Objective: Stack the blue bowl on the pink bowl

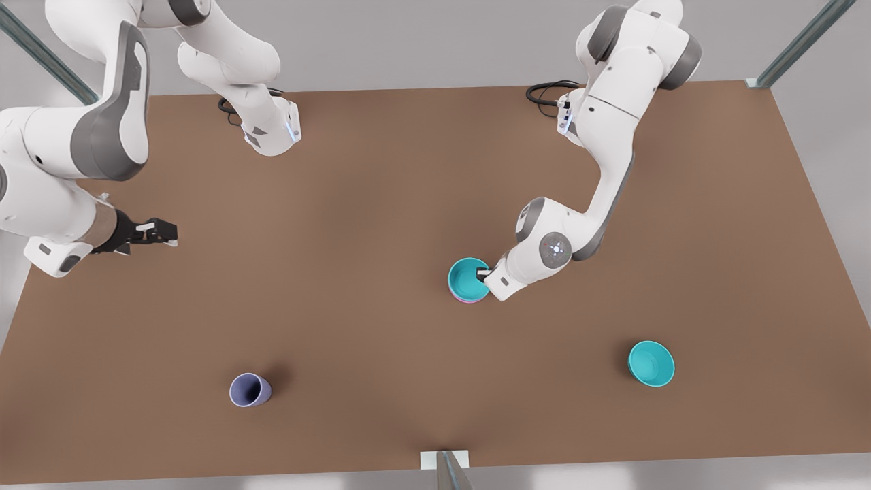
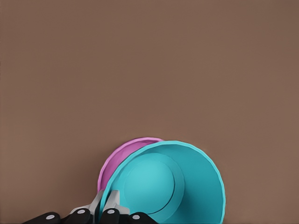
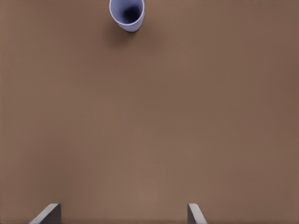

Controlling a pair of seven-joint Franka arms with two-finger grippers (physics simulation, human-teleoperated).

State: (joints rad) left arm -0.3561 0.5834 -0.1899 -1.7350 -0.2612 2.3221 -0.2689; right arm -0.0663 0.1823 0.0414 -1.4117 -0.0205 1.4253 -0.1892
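Observation:
The blue bowl (image 1: 468, 278) (image 2: 177, 186) rests on the pink bowl (image 2: 119, 161) near the table's middle, slightly off-centre, so a pink crescent shows at one side. In the front view only a thin pink-bowl edge (image 1: 465, 299) peeks from under it. My left gripper (image 1: 484, 274) (image 2: 106, 205), on the arm at the front view's right, is shut on the blue bowl's rim. My right gripper (image 1: 160, 231) (image 3: 122, 214) hangs open over bare table at the front view's left, holding nothing, and waits.
A second turquoise bowl (image 1: 651, 364) sits alone toward the front view's lower right. A lavender cup (image 1: 250, 390) (image 3: 127, 14) stands at the lower left. The brown table (image 1: 381, 190) has wide bare areas between them.

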